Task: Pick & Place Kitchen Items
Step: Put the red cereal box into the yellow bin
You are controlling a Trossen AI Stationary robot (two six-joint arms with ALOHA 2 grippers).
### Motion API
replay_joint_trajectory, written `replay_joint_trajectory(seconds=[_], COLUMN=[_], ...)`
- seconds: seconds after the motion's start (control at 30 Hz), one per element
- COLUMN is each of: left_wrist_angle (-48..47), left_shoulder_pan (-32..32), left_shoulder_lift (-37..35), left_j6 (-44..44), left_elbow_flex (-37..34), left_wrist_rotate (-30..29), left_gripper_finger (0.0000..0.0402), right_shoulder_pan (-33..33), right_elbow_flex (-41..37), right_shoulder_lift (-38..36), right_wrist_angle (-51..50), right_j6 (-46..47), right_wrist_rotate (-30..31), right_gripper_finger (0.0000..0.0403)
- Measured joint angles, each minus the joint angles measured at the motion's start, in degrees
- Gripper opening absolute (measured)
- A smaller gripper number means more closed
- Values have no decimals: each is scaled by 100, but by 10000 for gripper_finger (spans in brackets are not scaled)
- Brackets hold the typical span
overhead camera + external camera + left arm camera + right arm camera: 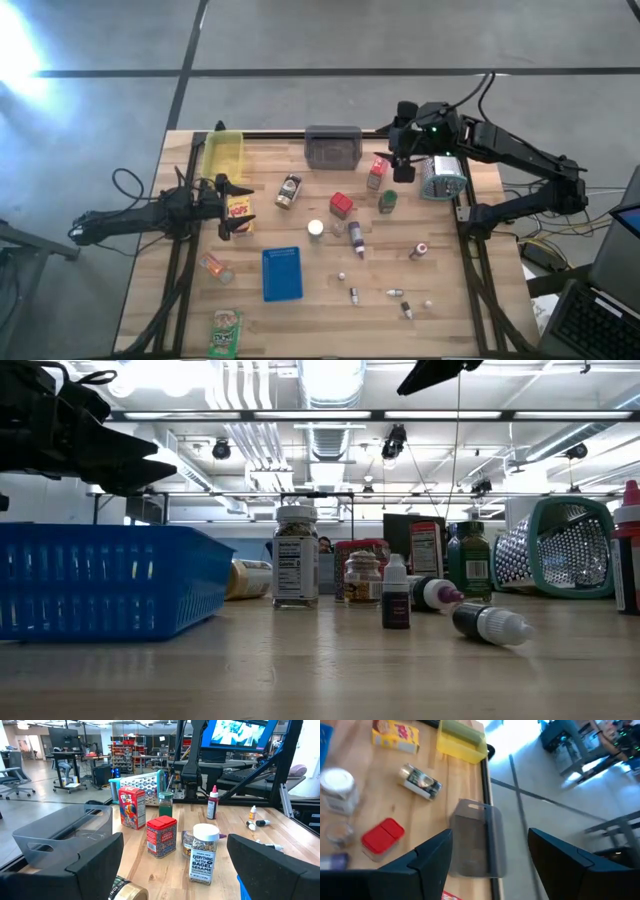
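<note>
The kitchen items lie scattered over the wooden table: a yellow packet [240, 211], a jar on its side [289, 190], a red box [161, 836], a white-lidded seasoning jar [202, 852], a cereal box [132, 807], a green jar [388, 200] and several tiny bottles [355, 295]. My left gripper [172, 870] is well above the table's left, open and pointing level toward the right. In the high view the yellow packet lies between its fingertips; they do not touch it. My right gripper [490, 855] hangs open high over the far right, slanting down, with nothing between its fingers.
A grey bin [332, 147] and a yellow bin [223, 155] stand at the far edge. A blue tray [282, 273] lies near the front, with a green packet [226, 333] to its left. A metal grater [442, 177] lies at the far right.
</note>
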Motion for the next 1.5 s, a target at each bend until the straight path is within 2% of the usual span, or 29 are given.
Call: replay_joint_trajectory(seconds=[0.27,0.4,0.53,0.63,1.13,1.23,1.4,1.5], left_wrist_angle=[0,0,0,0,0,0,0,0], left_shoulder_pan=[-6,-7,-5,-4,-4,-4,-4,-4], left_shoulder_lift=[0,2,2,1,1,1,2,2], left_j6=[0,0,2,0,0,1,0,1], left_elbow_flex=[-2,0,-1,-1,-1,-1,-2,-1], left_wrist_rotate=[-1,-2,0,-2,-2,0,-2,0], left_gripper_finger=[362,362,362,362,362,362,362,362], right_shoulder_pan=[0,0,-30,-156,-1046,-1216,-1490,-1553], right_elbow_flex=[-2,-2,-4,-7,74,307,940,1314], right_shoulder_lift=[0,0,61,123,556,744,1136,1409], right_wrist_angle=[-8,-180,-396,-418,-499,-530,-736,-1059], right_j6=[-997,-1479,-1584,-1579,-1226,-1011,-738,-775], right_wrist_rotate=[741,824,1181,1163,116,48,-617,-705], right_gripper_finger=[236,228,221,215,187,187,187,187])
